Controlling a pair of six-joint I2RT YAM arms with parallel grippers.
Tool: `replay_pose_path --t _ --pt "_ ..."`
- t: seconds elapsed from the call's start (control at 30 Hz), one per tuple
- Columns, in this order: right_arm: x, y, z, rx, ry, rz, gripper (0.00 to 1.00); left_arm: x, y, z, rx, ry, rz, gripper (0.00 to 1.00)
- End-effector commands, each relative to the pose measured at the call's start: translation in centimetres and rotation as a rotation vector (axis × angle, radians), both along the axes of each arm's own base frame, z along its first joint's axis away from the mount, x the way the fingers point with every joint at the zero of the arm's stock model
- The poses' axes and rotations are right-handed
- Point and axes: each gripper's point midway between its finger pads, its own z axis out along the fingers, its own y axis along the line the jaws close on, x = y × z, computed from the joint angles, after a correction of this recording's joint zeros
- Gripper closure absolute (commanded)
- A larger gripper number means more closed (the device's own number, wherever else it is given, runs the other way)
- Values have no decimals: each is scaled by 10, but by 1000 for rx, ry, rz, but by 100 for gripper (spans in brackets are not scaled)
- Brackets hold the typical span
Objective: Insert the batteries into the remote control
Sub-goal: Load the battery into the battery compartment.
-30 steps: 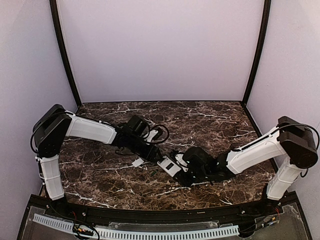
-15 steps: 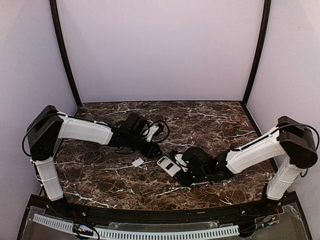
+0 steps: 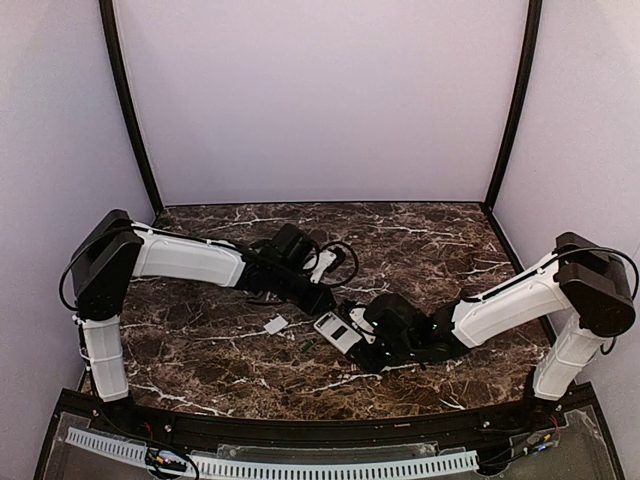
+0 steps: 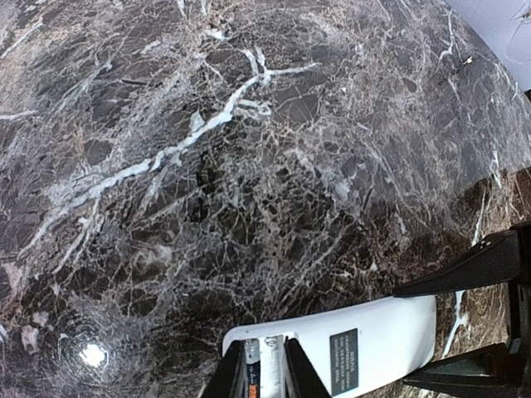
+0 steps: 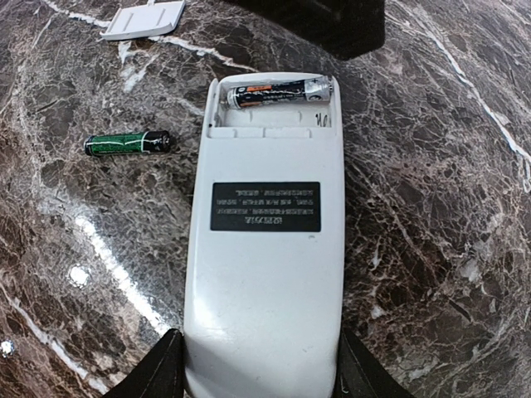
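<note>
The white remote control lies back up on the marble, its battery bay open at the far end. One battery sits in the bay's far slot; the near slot is empty. A second, green battery lies loose to the left of the remote. My right gripper is shut on the remote's near end, one finger on each side. My left gripper hovers over the bay with its jaws a narrow gap apart. The seated battery lies between them beside one finger, apart from the other. In the top view both grippers meet at the remote.
The white battery cover lies loose beyond the green battery, also seen left of the remote as the cover. The enclosure's pale walls and black posts ring the marble table.
My left arm has shifted right toward the remote's open end, and its jaws have narrowed. The right arm and the remote have stayed put.
</note>
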Motion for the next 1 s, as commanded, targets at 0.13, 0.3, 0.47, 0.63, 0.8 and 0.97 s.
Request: replay_pose_path --t 0.13,0.3,0.47,0.63,0.8,0.97 --pt "-32 -33 -41 -167 128 46 100 -6 2 -17 121 -7 -24 86" --pt "-31 -33 -40 -164 127 43 100 -6 2 -20 140 -11 -27 90" --pt "-31 -34 -41 -166 127 41 100 -6 4 -25 162 -9 -26 91" --pt "-31 -34 -41 -165 127 37 100 -6 6 -32 189 -2 -25 92" --pt "-30 -34 -41 -166 124 34 100 -7 11 -42 230 6 -26 93" --pt "-30 -34 -41 -165 124 31 100 -11 17 -52 281 18 -36 94"
